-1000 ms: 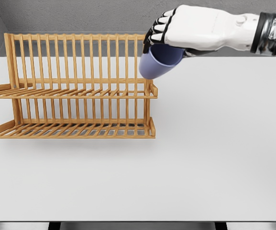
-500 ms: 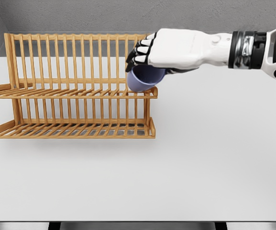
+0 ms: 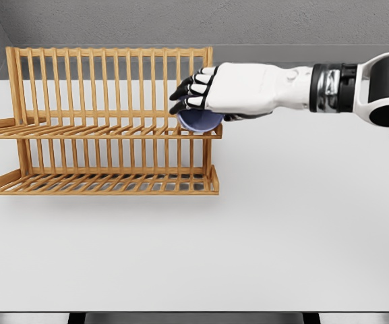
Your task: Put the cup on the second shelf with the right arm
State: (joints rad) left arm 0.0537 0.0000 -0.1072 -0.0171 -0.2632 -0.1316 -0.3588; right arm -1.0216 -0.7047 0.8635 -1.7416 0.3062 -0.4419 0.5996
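Now right hand [image 3: 211, 91] curled round blue cup [image 3: 199, 121], gripping from above; cup at wooden rack's [image 3: 100, 128] upper shelf, right end, approx 12 o'clock on table [image 3: 282, 216].

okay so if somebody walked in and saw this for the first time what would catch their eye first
The white right hand reaching in from the right, fingers curled over a blue cup at the right end of the upper shelf. Next, the wooden two-tier rack standing at the back left of a white table; only the cup's lower part shows under the hand.
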